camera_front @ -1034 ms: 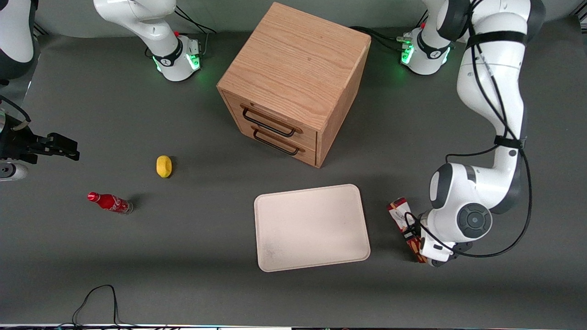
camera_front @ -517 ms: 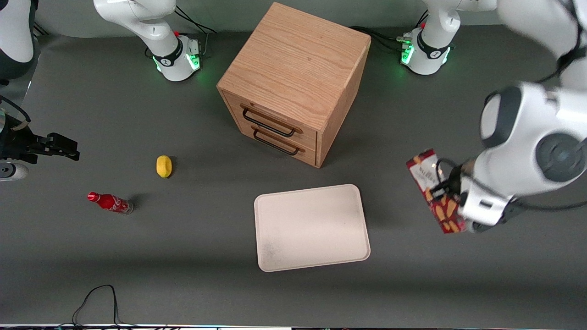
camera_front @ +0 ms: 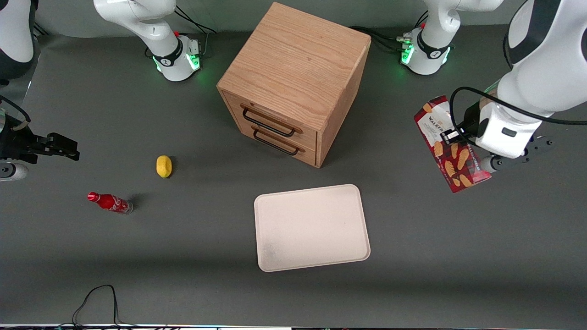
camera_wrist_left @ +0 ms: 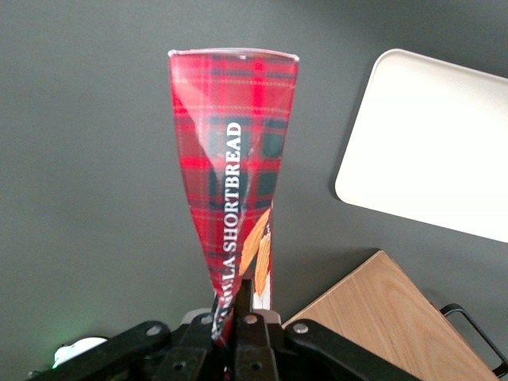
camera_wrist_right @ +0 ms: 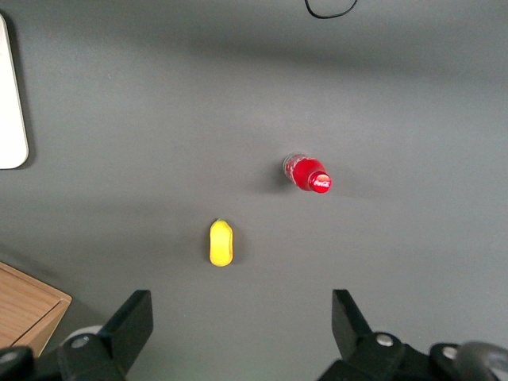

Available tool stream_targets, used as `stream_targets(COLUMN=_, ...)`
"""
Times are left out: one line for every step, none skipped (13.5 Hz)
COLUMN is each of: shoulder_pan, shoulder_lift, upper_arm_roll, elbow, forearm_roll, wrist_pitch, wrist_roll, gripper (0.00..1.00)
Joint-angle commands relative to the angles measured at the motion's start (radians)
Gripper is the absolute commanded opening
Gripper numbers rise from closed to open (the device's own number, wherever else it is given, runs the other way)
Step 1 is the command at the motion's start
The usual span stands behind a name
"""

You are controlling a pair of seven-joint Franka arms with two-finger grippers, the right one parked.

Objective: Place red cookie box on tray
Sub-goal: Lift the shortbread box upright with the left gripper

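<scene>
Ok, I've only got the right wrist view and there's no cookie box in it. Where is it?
Observer: The red cookie box is up off the table in the claw, toward the working arm's end.
Operator: Is it over the tray?
Observer: No. The tray holds nothing and lies nearer the front camera than the box.
Operator: Is the grip closed?
Observer: Yes. The left wrist view shows the claw pinched shut on the box.
</scene>
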Motion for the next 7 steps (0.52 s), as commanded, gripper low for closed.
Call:
stream_targets(shoulder_pan=-0.016, shoulder_lift=0.034, upper_arm_roll=-0.043, elbow=0.002, forearm_roll=-0.014, wrist_pitch=0.038, wrist_roll=-0.011, gripper=0.0)
stream_targets(shoulder_pan=-0.016, shoulder_lift=0.072, upper_arm_roll=-0.064, elbow=0.03, forearm_roll=-0.016, wrist_pitch=0.042, wrist_roll=-0.019, gripper=0.0)
stream_targets(shoulder_pan=-0.016, shoulder_lift=0.126, upper_arm_roll=-0.081, elbow=0.068, forearm_roll=-0.016, wrist_pitch=0.048, wrist_roll=-0.031, gripper=0.0)
stream_targets(shoulder_pan=-0.018, shoulder_lift=0.196, upper_arm_roll=-0.11, elbow=0.144, forearm_roll=-0.016, wrist_pitch=0.066, wrist_roll=-0.051, gripper=0.0)
stream_targets(shoulder_pan=-0.021, shoulder_lift=0.284, upper_arm_roll=-0.155, elbow=0.242, forearm_roll=-0.013, wrist_pitch=0.083, wrist_roll=-0.101, gripper=0.0)
stream_targets(shoulder_pan=-0.022, shoulder_lift=0.382, upper_arm_roll=-0.196, elbow=0.35, forearm_roll=-0.005, wrist_pitch=0.086, wrist_roll=-0.173, gripper=0.0)
stream_targets(shoulder_pan=-0.034, shoulder_lift=0.475, upper_arm_roll=-0.224, elbow=0.462, forearm_roll=0.008, wrist_pitch=0.088, wrist_roll=-0.203, gripper=0.0)
